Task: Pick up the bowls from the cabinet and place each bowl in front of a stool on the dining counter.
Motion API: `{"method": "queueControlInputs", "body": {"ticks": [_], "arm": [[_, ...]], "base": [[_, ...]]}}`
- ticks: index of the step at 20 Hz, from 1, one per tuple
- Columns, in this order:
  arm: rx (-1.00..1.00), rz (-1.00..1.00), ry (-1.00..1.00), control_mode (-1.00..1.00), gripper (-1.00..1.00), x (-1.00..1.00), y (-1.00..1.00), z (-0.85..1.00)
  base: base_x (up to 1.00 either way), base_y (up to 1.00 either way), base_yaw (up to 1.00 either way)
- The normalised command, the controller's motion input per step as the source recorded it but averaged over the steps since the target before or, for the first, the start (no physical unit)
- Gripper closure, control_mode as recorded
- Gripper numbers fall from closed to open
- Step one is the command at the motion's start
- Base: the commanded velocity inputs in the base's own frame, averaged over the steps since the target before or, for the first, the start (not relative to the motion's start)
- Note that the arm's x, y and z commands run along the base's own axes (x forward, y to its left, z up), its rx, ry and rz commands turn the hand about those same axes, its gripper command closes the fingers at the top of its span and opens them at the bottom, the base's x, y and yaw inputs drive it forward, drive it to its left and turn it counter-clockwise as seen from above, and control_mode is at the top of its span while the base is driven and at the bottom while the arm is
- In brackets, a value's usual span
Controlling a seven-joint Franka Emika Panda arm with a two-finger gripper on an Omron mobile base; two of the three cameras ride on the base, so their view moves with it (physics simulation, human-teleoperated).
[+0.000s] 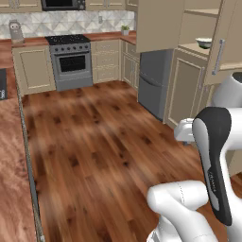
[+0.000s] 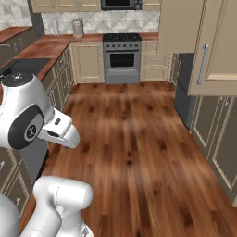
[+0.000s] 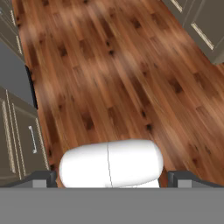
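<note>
A simulated kitchen with a polished wood floor (image 1: pixel 104 142). At the upper right of the left base view, the beige cabinet (image 1: pixel 189 90) has an open shelf niche holding one pale green bowl (image 1: pixel 204 42), beside an open door (image 1: pixel 222 42). A grey fridge (image 1: pixel 155 82) stands left of the cabinet, and a stove (image 1: pixel 71 61) sits at the upper left. In the hand view, the claw (image 3: pixel 111 179) is released, its dark tips spread wide at the bottom corners above bare floor.

I'm looking at a home kitchen: far ahead of my hand stands a stove (image 1: pixel 72 59) between beige cabinets (image 1: pixel 33 68), a grey fridge (image 1: pixel 153 82) nearer right, wood floor (image 3: pixel 113 74) directly below.
</note>
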Motion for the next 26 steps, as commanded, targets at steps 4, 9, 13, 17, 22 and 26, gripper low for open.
{"method": "queueControlInputs", "body": {"ticks": [4, 9, 13, 17, 22, 26], "arm": [[0.0, 0.0, 0.0, 1.0, -1.0, 0.0, 0.0, 0.0], [0.0, 0.0, 0.0, 1.0, -1.0, 0.0, 0.0, 0.0], [0.0, 0.0, 0.0, 1.0, -1.0, 0.0, 0.0, 0.0], [0.0, 0.0, 0.0, 1.0, -1.0, 0.0, 0.0, 0.0], [0.0, 0.0, 0.0, 1.0, -1.0, 0.0, 0.0, 0.0], [0.0, 0.0, 0.0, 1.0, -1.0, 0.0, 0.0, 0.0]], "base": [[1.0, 0.0, 0.03], [1.0, 0.0, 0.0], [0.94, 0.0, -0.11], [0.89, 0.0, -0.19], [1.0, -0.01, -0.34], [0.9, -0.02, -0.47]]}}
